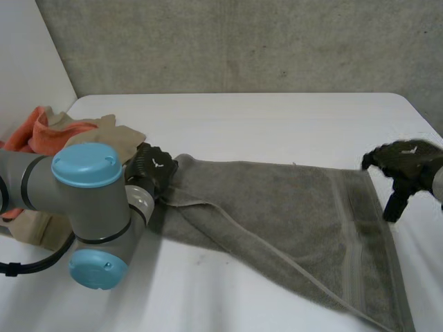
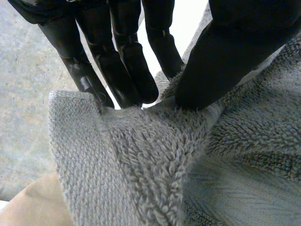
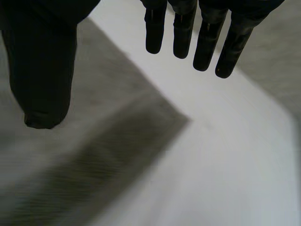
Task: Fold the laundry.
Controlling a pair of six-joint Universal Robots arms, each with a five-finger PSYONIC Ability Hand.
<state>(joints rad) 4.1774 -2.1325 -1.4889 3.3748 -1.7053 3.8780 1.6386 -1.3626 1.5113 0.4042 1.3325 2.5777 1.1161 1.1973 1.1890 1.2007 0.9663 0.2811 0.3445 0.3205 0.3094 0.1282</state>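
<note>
- Towel [image 1: 277, 207], grey, lies spread on the white desk [image 1: 277, 117], with its long axis running from the left hand [image 1: 154, 166] across to the right hand [image 1: 405, 162].
- Left wrist view adds the grip: straight fingers [image 2: 127, 70] sit behind a bunched towel edge and the thumb [image 2: 221, 66] pinches it from the front.
- Right wrist view: fingers straight, thumb apart, holding nothing, above the towel's corner.
- Crumpled clothes [image 1: 62, 131] lie just beside the left hand.

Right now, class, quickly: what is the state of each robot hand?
Left hand: shut on the grey towel, pinching one end.
Right hand: open, holding nothing, over a corner at the towel's other end.
</note>
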